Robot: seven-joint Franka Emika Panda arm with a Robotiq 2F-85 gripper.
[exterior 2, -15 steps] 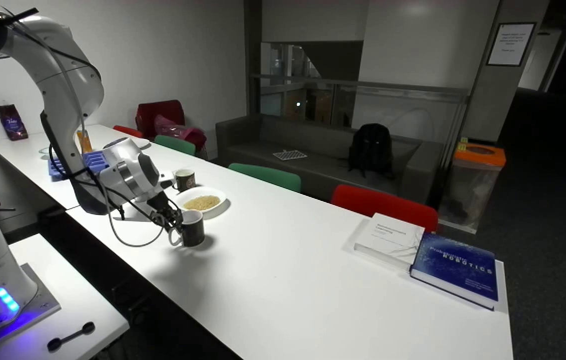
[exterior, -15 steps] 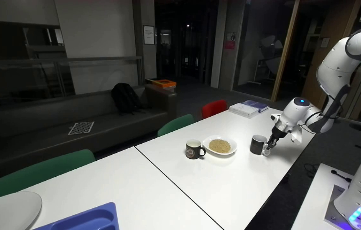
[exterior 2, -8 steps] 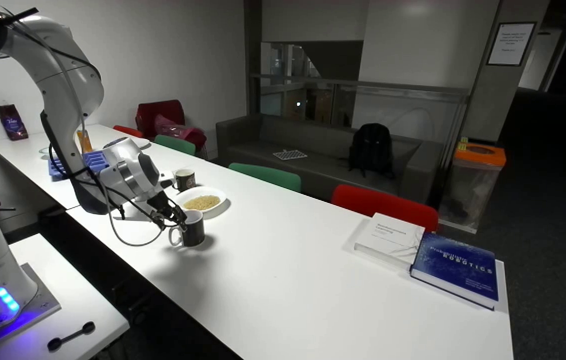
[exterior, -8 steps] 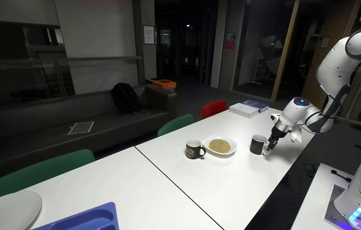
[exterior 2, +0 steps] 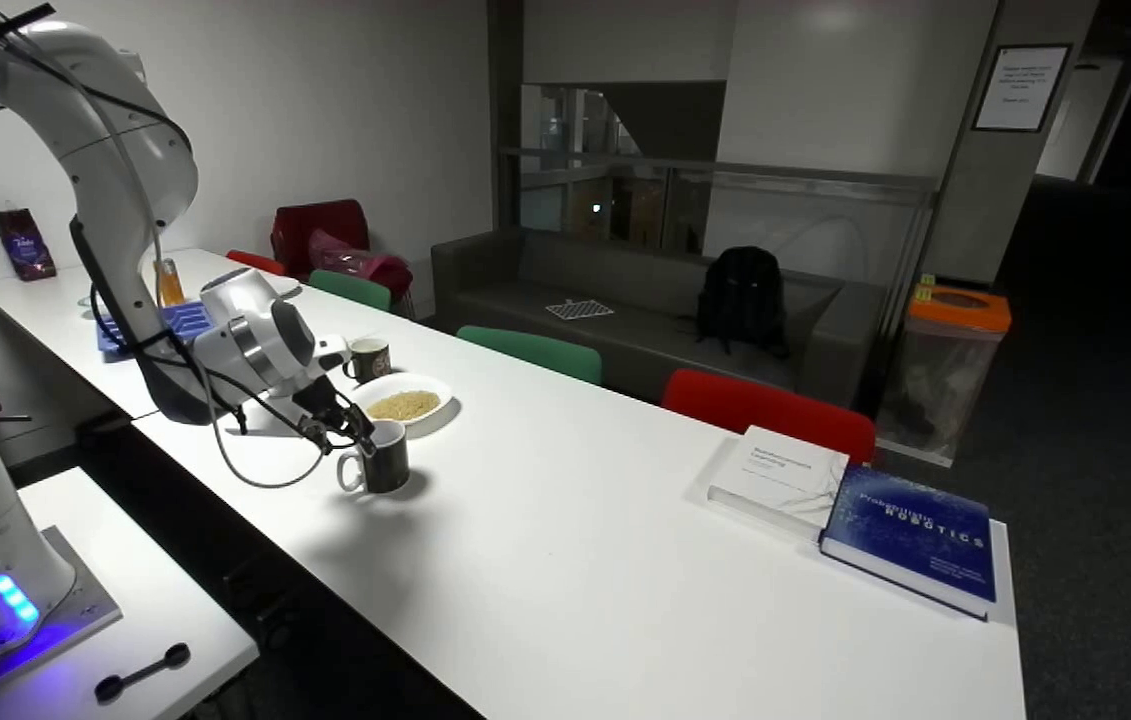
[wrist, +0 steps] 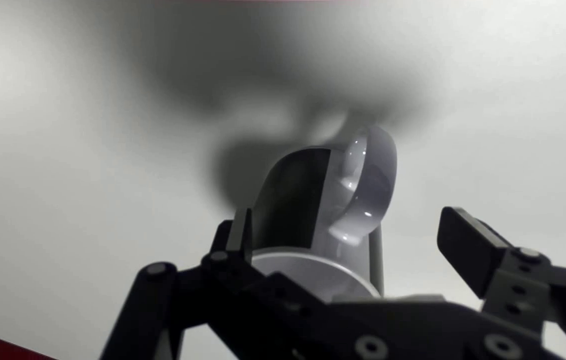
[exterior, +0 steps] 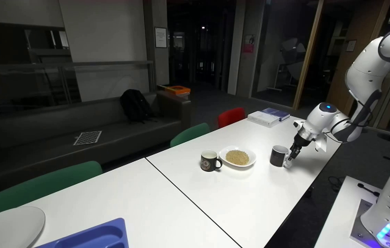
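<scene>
Gripper [wrist: 345, 220] spread apart at a two-tone mug [wrist: 288, 200]

In the wrist view the gripper's fingers [wrist: 239, 230] stand apart, with the mug's pale handle [wrist: 380, 175] between them; one finger meets the mug's outline, and whether it touches is impossible to tell. The mug stands upright on the white tabletop [exterior 2: 575, 600], its handle turned toward the arm's base [exterior: 388, 210]. In both exterior views a white dish [exterior: 252, 158] with beige grainy contents [exterior: 237, 157] sits near it, and a second mug [exterior: 208, 162], dark with a round emblem, stands just beyond the dish. Farther along the tabletop, well apart from these, lie a blue tray [exterior: 91, 231] and a large pale plate [exterior: 12, 225]; toward the opposite end a pale book [exterior 2: 780, 480] and a blue book [exterior 2: 910, 540] lie side by side. Past the tabletop, a black backpack [exterior: 138, 105] leans against the back of a dark sofa [exterior: 57, 117]
</scene>
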